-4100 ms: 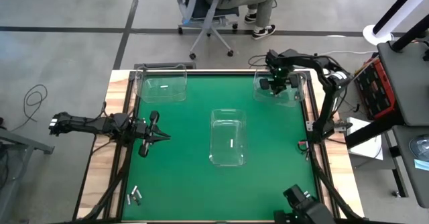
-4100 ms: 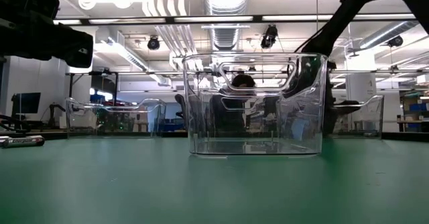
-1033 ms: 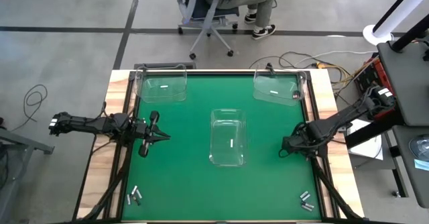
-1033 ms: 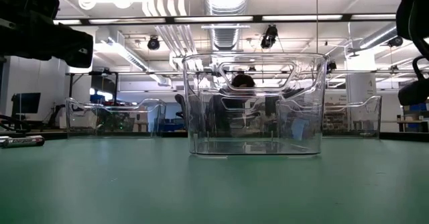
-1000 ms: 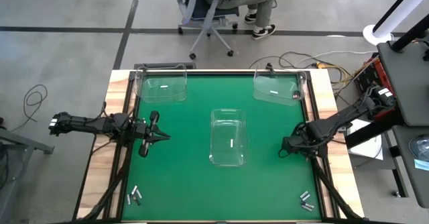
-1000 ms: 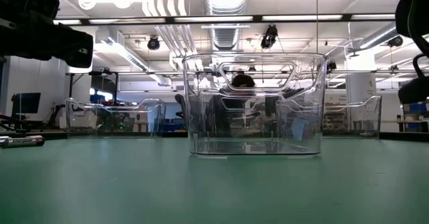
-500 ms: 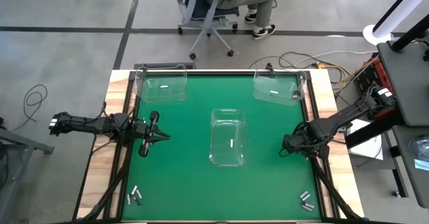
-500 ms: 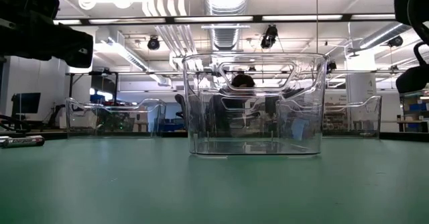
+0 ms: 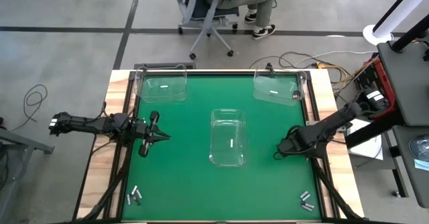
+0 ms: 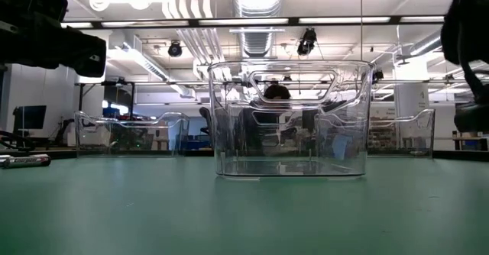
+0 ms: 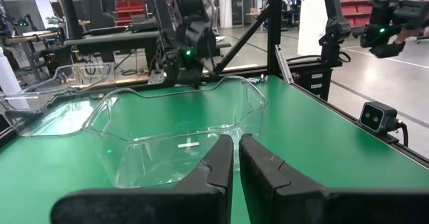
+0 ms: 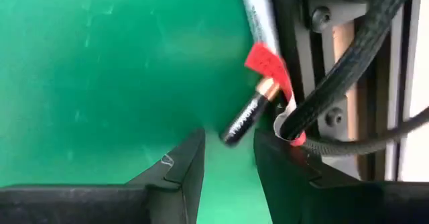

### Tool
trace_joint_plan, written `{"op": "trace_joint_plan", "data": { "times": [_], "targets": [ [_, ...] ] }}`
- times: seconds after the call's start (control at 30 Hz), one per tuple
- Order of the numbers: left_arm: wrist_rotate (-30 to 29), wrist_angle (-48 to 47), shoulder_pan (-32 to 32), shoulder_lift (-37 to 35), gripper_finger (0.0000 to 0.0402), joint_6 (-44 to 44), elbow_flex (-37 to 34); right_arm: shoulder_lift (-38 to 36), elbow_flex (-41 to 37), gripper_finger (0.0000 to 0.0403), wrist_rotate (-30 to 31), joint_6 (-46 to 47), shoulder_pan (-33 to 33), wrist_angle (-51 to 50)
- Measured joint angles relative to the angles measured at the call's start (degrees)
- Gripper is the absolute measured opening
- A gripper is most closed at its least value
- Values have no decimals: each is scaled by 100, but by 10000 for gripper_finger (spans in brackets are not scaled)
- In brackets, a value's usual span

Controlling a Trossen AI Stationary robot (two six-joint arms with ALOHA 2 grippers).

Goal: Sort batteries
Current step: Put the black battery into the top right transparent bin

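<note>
Right gripper [image 9: 280,150] low over green mat right of centre bin [image 9: 227,138], fingers spread, nothing between them; dark copper-tipped battery [image 12: 251,114] just beyond fingertips, against table-edge frame beside red tag [image 12: 267,64], partly blurred. Left gripper [image 9: 161,137] left of centre bin, fingers nearly pressed together, empty. No battery inside centre bin. Loose batteries [image 9: 135,196] at near-left corner, more [image 9: 305,199] at near-right; exact count unclear.

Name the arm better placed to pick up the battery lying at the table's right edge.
Right. The right gripper hovers open directly over that battery, while the left gripper waits across the table, beyond the middle bin.
</note>
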Motion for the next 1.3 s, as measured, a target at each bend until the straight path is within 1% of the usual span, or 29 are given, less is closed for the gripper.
{"op": "trace_joint_plan", "data": {
  "times": [0.1,0.17,0.27,0.33,0.4,0.47,0.57,0.67,0.77,0.9,1.07,1.3],
  "targets": [
    [2,0,0,0,7,2,1,-28,529,112,-6,-769,0,-357],
    [2,-3,0,0,7,1,0,-38,854,113,28,-1713,-41,-570],
    [2,-2,0,0,7,2,1,-27,1104,121,-191,-3909,-146,-731],
    [2,0,0,0,7,2,1,26,1116,127,-411,-5378,-236,-774],
    [2,-3,0,0,7,2,0,151,1116,132,-489,-6745,-297,-851],
    [1,-2,0,0,7,2,0,363,1116,134,-401,-8144,-301,-1154],
    [2,-2,0,0,7,2,1,769,1114,132,-39,-10080,-299,-1372],
    [2,-2,0,0,7,2,0,1125,1114,126,75,-11595,-297,-1372],
    [1,0,0,0,7,0,0,1330,1064,121,141,-12190,-277,-1348],
    [1,0,0,0,7,0,2,1289,882,116,511,-12071,-193,-1154],
    [2,-3,0,0,7,2,0,1107,787,119,478,-12062,-82,-1003],
    [0,-3,0,-2,7,2,0,1172,628,113,450,-11702,72,-864]
  ]
}}
